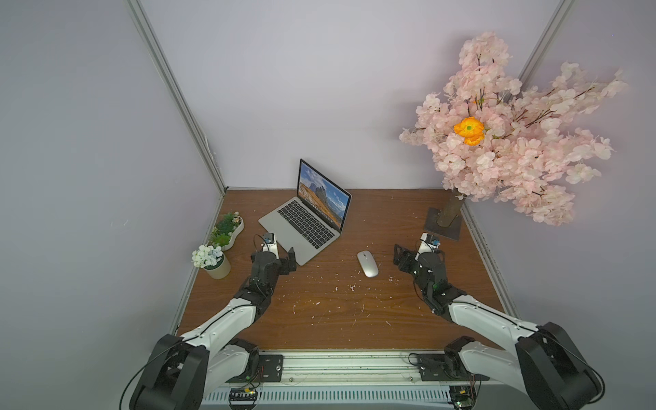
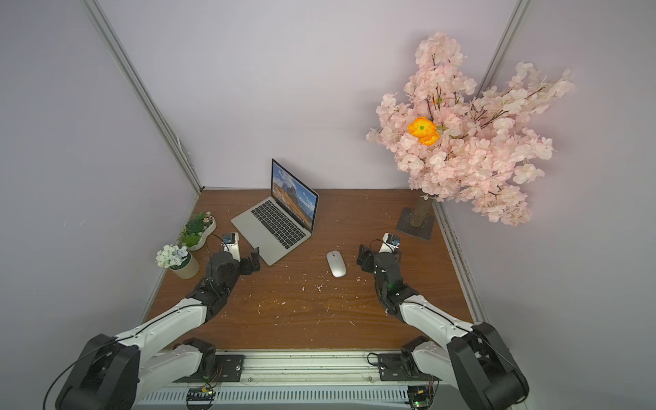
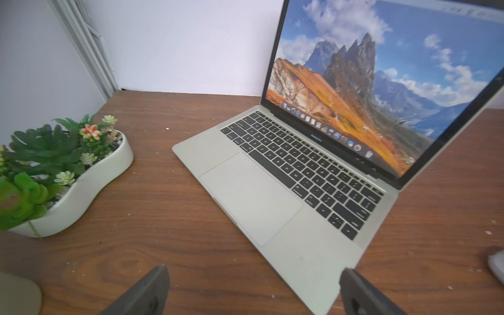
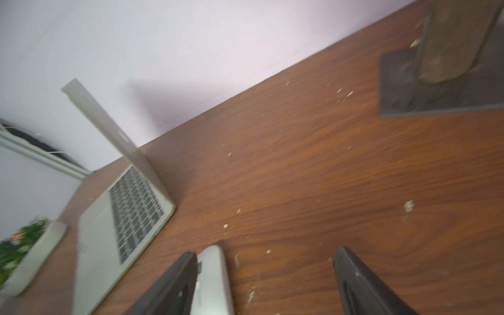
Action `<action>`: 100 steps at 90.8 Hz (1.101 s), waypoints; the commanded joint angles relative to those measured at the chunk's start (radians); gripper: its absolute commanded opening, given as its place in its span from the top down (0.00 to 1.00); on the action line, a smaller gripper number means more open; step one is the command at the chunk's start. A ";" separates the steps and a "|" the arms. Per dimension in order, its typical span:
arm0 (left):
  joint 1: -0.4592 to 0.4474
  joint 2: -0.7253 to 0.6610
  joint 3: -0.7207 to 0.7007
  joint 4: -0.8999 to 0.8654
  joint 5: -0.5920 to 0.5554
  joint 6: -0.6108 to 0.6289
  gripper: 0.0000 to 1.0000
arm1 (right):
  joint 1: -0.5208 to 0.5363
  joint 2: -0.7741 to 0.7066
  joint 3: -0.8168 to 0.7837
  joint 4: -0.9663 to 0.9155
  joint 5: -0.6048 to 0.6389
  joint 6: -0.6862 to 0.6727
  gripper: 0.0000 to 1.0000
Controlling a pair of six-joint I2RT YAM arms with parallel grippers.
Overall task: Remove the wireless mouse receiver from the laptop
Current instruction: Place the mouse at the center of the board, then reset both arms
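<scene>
A brown wooden table (image 1: 355, 309) stands between pale walls. The laptop (image 1: 301, 227) is open toward the back. The receiver I cannot find in any view; it may be too small or hidden at a side of the laptop. The left end effector (image 3: 254, 270) is wide open and empty, just beside the laptop's near corner. The right end effector (image 4: 264, 252) is open too, holding nothing, near the mouse (image 1: 367, 263). I judge this as the approach step. The next move calls for locating the port side, then a narrow, exact pinch.
</scene>
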 commanded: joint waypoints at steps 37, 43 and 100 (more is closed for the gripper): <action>0.190 0.274 -0.033 0.461 0.146 0.116 0.00 | -0.122 -0.147 -0.171 0.298 0.194 -0.143 0.25; 0.207 0.277 -0.031 0.459 0.169 0.119 0.00 | -0.129 -0.177 -0.151 0.283 0.187 -0.267 0.24; 0.291 0.401 -0.142 0.812 0.231 0.106 0.00 | -0.274 0.296 -0.249 0.996 -0.042 -0.626 0.21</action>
